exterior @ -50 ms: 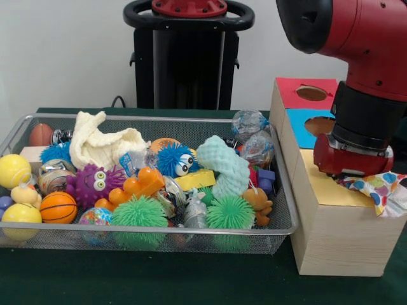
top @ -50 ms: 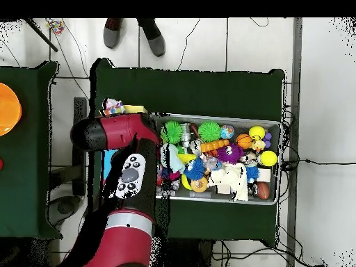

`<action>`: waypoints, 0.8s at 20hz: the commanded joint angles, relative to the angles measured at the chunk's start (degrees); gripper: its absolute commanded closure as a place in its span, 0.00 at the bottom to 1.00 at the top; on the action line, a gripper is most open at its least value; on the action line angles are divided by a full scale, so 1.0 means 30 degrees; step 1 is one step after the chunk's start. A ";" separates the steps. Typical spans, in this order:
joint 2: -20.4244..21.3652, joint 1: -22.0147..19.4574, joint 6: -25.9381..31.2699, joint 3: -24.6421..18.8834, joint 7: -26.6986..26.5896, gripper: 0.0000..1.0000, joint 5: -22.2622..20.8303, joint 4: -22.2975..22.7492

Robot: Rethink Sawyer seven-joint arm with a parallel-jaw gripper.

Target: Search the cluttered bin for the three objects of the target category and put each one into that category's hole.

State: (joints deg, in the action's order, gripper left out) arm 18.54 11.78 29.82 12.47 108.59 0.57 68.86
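No readable text, labels or numbers anywhere

A dark green worktop [exterior @ -50 ms: 159, 279] fills the lower frame. Directly on it sit a wire mesh bin [exterior @ -50 ms: 146, 238] heaped with toys, left and centre, and a wooden box [exterior @ -50 ms: 334, 238] touching the bin's right end.

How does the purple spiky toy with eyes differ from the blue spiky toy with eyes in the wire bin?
The purple spiky toy lies toward the bin's left side; the blue spiky toy sits nearer its middle, farther back. The purple spiky toy's eyes face the camera; the blue spiky toy's eyes point right. Only the blue one is a fuzzy ball with white googly eyes inside the wire mesh bin.
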 commanded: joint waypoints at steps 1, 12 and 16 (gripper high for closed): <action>-0.1925 -0.1666 0.0002 -0.2467 0.0070 1.00 -0.0906 0.2738; -0.1017 -0.3037 -0.1742 -0.3138 0.0941 1.00 -0.0855 0.4722; -0.1032 -0.3249 -0.1510 -0.3352 0.0884 0.00 -0.0957 0.4698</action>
State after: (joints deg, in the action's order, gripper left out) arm 21.01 6.64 26.41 6.43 108.59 0.57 73.61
